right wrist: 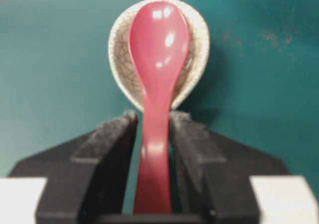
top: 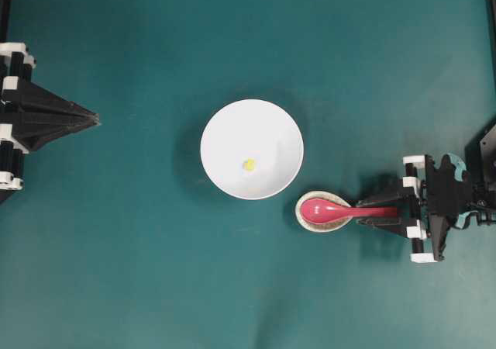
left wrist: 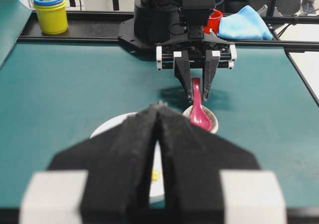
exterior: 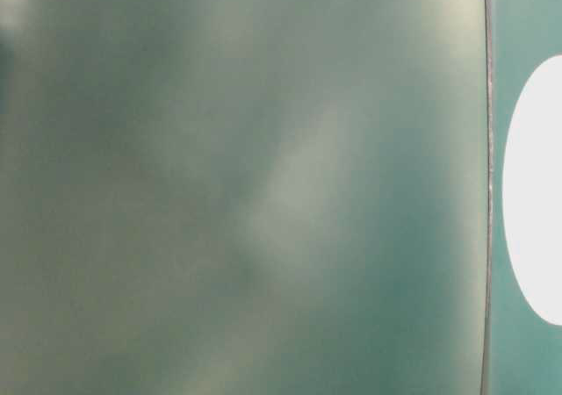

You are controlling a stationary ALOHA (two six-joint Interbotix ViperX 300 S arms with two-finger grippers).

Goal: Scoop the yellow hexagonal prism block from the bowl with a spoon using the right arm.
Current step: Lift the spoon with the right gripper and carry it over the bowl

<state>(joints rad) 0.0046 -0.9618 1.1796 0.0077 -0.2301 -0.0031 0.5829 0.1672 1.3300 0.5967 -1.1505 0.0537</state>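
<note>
The white bowl (top: 225,132) sits mid-table with the tiny yellow hexagonal prism block (top: 249,164) lying inside it, just below its centre. Right of the bowl, the pink-red spoon (top: 329,209) rests with its scoop in a small speckled dish (top: 304,219) and its handle pointing right. My right gripper (top: 367,212) is low on the table, its jaws closed on the handle; the right wrist view shows the spoon (right wrist: 158,50) between both fingers (right wrist: 112,139). My left gripper (top: 94,119) is shut and empty at the far left, well away from the bowl (left wrist: 107,127).
A yellow and blue cup stack (left wrist: 50,10), a red cup (left wrist: 214,20) and a blue cloth (left wrist: 244,25) lie beyond the table's far edge behind the right arm's base. The table-level view is a blur, with only the bowl (exterior: 536,193) showing at its right edge.
</note>
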